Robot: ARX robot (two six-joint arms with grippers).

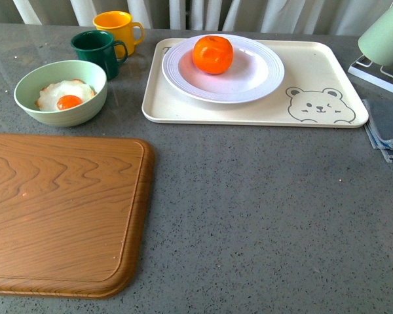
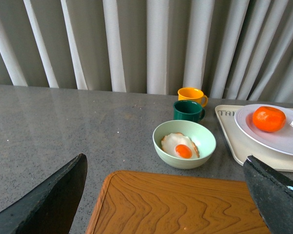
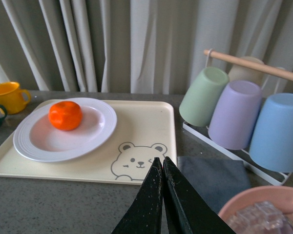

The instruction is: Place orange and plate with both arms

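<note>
Orange and shiny, the orange (image 1: 213, 53) sits on the plate (image 1: 262, 78), a bit toward the far side of it. We see that the plate is white and round with a ribbed rim. It lies on the left part of a cream tray (image 1: 314, 65) with a bear face drawn in its near right corner. The tray rests on the far side of the worktop (image 1: 262, 216).

Left of the tray stand a dark green mug (image 1: 97, 51) and, just behind it, a yellow mug (image 1: 118, 27). Near them is a pale green bowl (image 1: 60, 93) with a fried egg (image 1: 64, 97) inside. In front of the bowl lies a big wooden board (image 1: 59, 212) with wavy grain, reaching the near left edge of the front view.

We see the worktop is grey stone with tiny specks, and it shines a little. Behind it hangs a pale curtain (image 2: 151, 44) in long folds.

On the right side, past the tray, a white rack (image 3: 224, 148) with a wooden bar holds four cups tipped over: a green cup (image 3: 204, 96), a purple cup, a blue cup and a beige cup. A grey cloth (image 3: 215, 178) lies folded on the worktop next to the rack. A pink bowl (image 3: 263, 212) shows at the corner of the right wrist view.

Our left gripper (image 2: 166, 197) is spread wide, above the wooden board. Our right gripper (image 3: 162, 168) has its fingers pressed together with nothing between them, near the bear corner of the tray. Neither gripper touches the orange or the plate.
</note>
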